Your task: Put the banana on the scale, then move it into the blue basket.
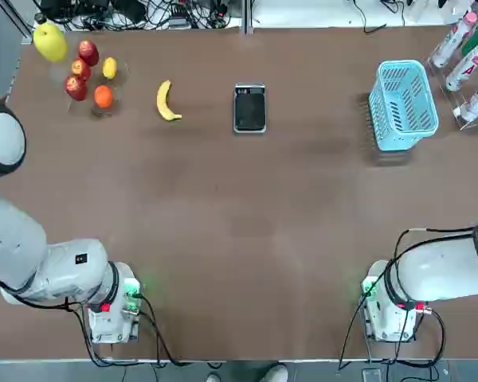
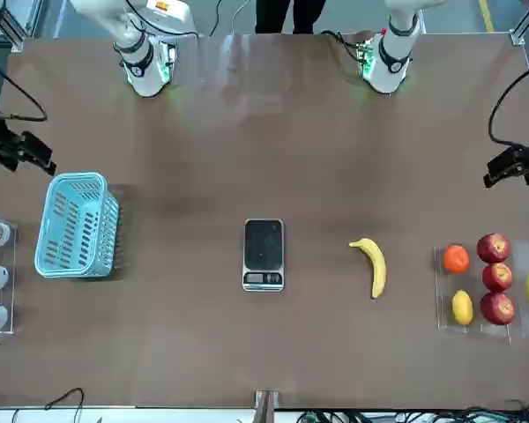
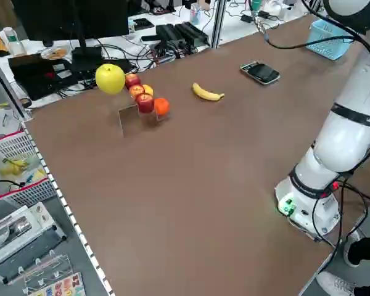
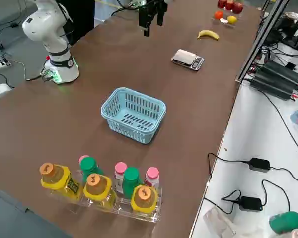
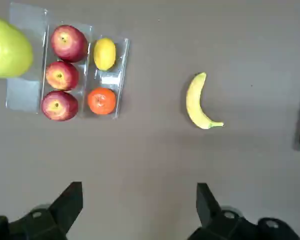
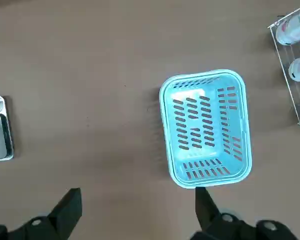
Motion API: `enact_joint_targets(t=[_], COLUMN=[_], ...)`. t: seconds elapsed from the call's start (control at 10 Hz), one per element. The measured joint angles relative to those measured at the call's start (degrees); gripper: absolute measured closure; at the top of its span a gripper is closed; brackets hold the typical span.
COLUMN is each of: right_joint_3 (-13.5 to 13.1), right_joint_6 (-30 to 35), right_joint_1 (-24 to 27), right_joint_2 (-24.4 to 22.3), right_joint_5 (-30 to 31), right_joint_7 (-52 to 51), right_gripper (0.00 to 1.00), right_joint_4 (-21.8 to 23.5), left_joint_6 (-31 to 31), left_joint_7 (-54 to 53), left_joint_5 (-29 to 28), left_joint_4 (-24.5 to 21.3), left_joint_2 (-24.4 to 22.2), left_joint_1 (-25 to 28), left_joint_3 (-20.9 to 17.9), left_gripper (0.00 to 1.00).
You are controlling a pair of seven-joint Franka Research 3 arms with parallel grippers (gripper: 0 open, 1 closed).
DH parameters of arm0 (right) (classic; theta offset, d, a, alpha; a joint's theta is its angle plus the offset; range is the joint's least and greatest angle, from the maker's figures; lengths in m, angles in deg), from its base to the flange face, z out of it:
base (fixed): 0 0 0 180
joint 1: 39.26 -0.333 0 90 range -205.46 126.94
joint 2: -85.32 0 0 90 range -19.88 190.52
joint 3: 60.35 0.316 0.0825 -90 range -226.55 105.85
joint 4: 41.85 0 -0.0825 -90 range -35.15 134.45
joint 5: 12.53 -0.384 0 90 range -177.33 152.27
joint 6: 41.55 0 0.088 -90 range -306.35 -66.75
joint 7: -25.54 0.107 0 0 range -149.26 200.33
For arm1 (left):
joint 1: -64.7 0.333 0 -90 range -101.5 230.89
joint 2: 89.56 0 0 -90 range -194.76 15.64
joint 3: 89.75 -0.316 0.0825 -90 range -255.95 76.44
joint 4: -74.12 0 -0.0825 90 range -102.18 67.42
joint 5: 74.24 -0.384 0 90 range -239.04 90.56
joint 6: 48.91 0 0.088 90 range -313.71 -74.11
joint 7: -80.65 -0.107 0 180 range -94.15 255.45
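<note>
Brown tabletop, banana beside scale, each tool spread, label writing indistinct.

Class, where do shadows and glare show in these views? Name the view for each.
Top view: soft shadow left of the basket; front view: dull glare on the tabletop; left wrist view: shadow hugging the banana's left edge, bright glints on the clear fruit tray.
</note>
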Motion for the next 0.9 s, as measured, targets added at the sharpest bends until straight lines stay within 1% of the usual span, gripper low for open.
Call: enact_joint_targets(t=[0.5,0.7,0.9], right_joint_3=[0.1,0.2,0.2], right_joint_6=[0.0,0.0,-0.1], right_joint_1=[0.0,0.0,0.0], right_joint_2=[0.0,0.0,0.0], right_joint_5=[0.0,0.0,0.0], right_joint_7=[0.0,0.0,0.0], right_gripper=[0.00,0.00,0.00], right_joint_4=[0.0,0.0,0.1], left_joint_6=[0.0,-2.1,-4.6], left_joint_7=[0.0,1.5,6.4], left_joint_5=[-0.1,0.0,1.1], left_joint_4=[-0.4,-0.7,-0.8], left_joint_2=[0.4,3.3,7.8], left_joint_1=[-0.2,-1.9,-2.8], left_joint_3=[0.1,0.6,0.8], left_gripper=[0.00,0.00,0.00])
